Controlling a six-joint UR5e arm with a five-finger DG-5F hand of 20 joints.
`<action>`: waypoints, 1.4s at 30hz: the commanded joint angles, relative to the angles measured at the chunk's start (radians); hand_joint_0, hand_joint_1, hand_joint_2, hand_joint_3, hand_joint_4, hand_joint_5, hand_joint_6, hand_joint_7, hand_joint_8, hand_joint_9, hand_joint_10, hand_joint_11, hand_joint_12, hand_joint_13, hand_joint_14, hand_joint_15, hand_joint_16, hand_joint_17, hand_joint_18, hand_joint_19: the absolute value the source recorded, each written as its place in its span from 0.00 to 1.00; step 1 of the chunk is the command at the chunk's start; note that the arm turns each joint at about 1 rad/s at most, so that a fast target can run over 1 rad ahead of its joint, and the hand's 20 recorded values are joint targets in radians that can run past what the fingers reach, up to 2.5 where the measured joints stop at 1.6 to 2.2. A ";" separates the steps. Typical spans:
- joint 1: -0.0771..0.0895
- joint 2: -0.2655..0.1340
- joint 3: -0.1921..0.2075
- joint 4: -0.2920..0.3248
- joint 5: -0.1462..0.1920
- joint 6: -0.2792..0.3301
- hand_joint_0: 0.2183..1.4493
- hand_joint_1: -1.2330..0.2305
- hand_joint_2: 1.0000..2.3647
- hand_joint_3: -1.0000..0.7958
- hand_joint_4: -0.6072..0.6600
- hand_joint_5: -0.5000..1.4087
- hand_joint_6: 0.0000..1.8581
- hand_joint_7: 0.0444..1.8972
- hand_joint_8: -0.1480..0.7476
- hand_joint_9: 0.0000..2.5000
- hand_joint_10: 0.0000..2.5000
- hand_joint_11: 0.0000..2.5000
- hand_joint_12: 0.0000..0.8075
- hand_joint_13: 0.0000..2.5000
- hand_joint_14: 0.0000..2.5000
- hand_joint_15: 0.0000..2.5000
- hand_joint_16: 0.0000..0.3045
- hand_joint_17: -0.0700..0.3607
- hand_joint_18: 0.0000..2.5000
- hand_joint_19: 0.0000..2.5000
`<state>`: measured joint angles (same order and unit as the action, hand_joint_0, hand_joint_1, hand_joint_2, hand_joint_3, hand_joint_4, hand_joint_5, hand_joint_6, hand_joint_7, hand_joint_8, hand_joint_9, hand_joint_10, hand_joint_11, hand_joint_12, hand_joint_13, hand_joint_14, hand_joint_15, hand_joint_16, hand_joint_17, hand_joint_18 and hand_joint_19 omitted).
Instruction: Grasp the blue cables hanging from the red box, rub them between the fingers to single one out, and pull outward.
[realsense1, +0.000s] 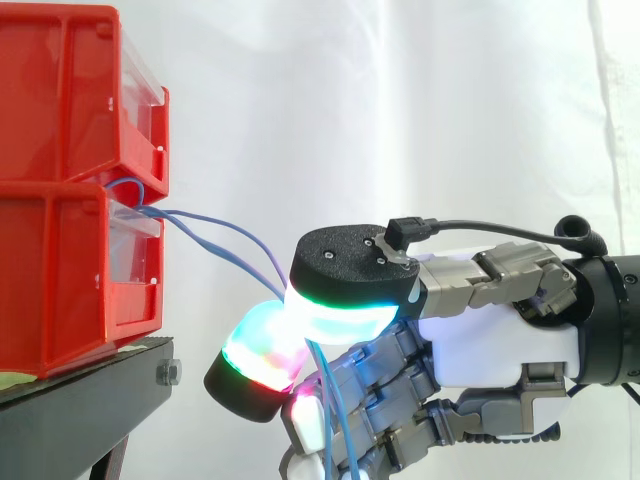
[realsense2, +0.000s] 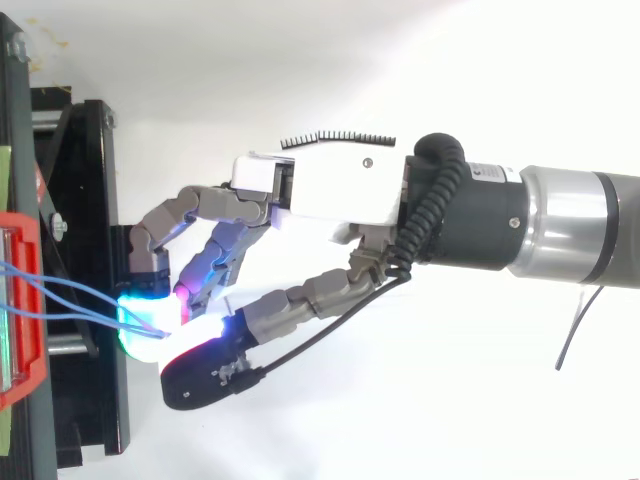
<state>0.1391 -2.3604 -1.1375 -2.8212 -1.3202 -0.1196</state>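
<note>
The arm came in level from the right, and the hand (realsense1: 490, 340) lay on its side, fingertips pointed toward the red bins (realsense1: 60, 190). Its fingers were curled forward. The big pad on top (realsense1: 345, 270), glowing green and cyan, pressed down against a lower pad (realsense1: 255, 365) lit green and red. The blue cables (realsense1: 215, 235) were pinched between them, so the hand was closed on the cables.

From above, the hand (realsense2: 330, 190) hung just off the front edge of the black stand (realsense2: 90, 200), with the glowing pads meeting close to that edge.

The cables left the bins at the seam between the upper and the lower bin, on their front face. They looped there, then ran outward to the right and slanted gently downward into the pinch. Past the pads their loose ends dropped nearly straight down across the lower fingers. From above the cables (realsense2: 70, 295) lay as thin strands running roughly level from the bins to the pads.

The bins sat stacked at the stand's (realsense1: 90, 400) front edge.
</note>
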 joint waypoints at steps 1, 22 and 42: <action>0.001 0.009 -0.001 -0.007 0.002 0.000 0.34 0.29 0.01 0.45 0.51 0.16 0.49 0.55 0.51 0.38 0.01 0.27 0.46 0.36 0.01 0.24 0.14 0.39 0.31 0.27; 0.008 0.038 -0.001 -0.106 0.009 0.035 0.30 0.31 0.00 0.28 0.60 0.19 0.48 0.56 0.52 0.42 0.01 0.27 0.46 0.38 0.01 0.24 0.14 0.39 0.32 0.27; 0.013 0.038 -0.001 -0.104 0.009 0.037 0.21 0.35 0.00 0.28 0.61 0.19 0.47 0.57 0.55 0.43 0.01 0.27 0.51 0.39 0.01 0.25 0.16 0.42 0.34 0.27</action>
<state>0.1521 -2.3224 -1.1377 -2.9253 -1.3115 -0.0832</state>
